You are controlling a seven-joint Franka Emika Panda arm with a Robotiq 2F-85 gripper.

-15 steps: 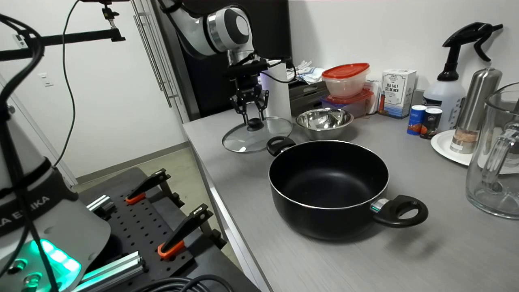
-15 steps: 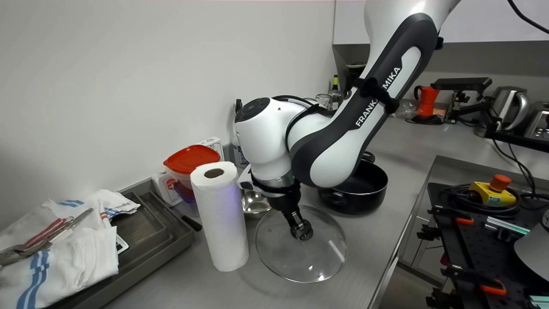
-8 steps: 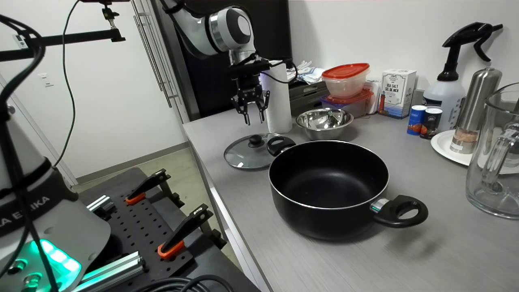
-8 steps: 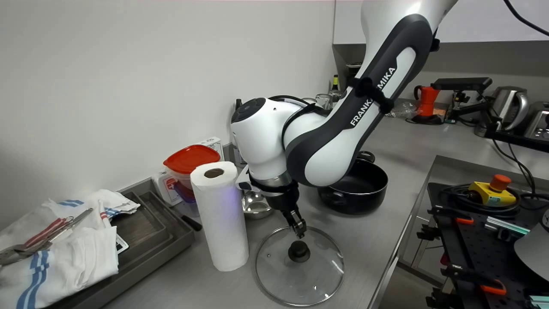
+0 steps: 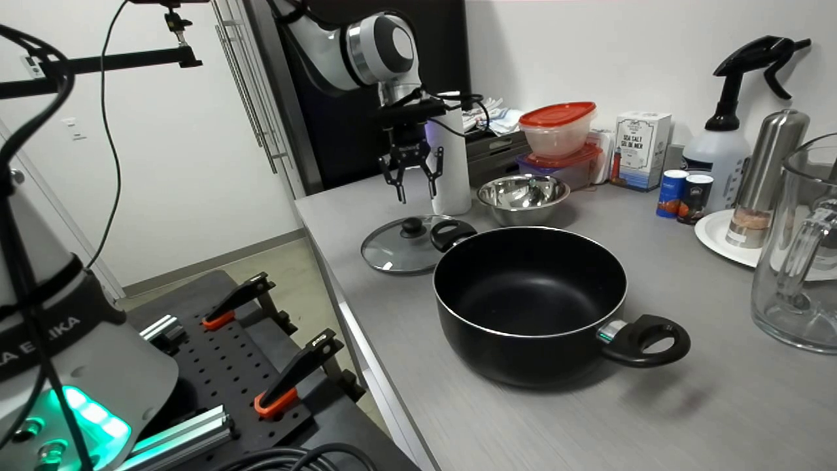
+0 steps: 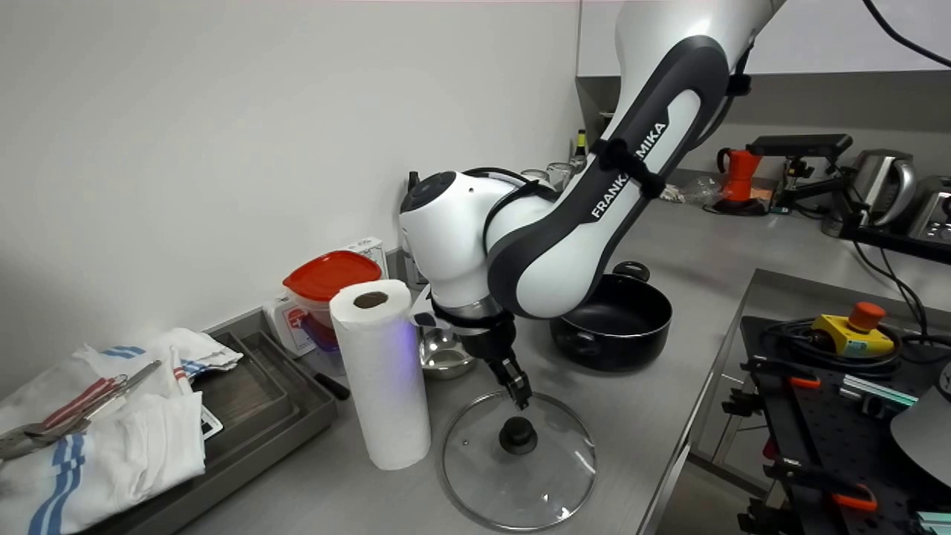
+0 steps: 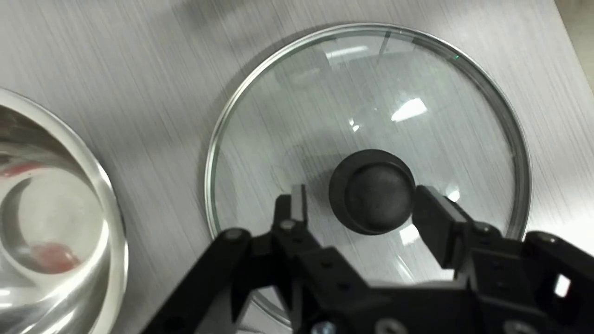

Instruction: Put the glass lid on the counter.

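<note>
The glass lid (image 5: pixel 390 252) lies flat on the grey counter (image 5: pixel 392 314), black knob up, between the black pot and the counter's edge. It also shows in an exterior view (image 6: pixel 513 483) and under the jaws in the wrist view (image 7: pixel 287 116). My gripper (image 5: pixel 417 197) is open and empty, a little above the knob and apart from it; it also shows in an exterior view (image 6: pixel 521 403). In the wrist view the knob appears between the fingertips (image 7: pixel 359 195), nearer the right finger.
The black pot (image 5: pixel 510 360) stands beside the lid. The steel bowl (image 5: pixel 523 214) is behind the pot, and at left in the wrist view (image 7: pixel 111 199). A paper towel roll (image 6: pixel 383 379) stands close to the lid. A grey tray (image 6: pixel 297 438) holds towels.
A second ago the gripper held the lid by its knob above the counter. The lid then dropped onto the counter, and the gripper has opened and shifted slightly toward the pot.
</note>
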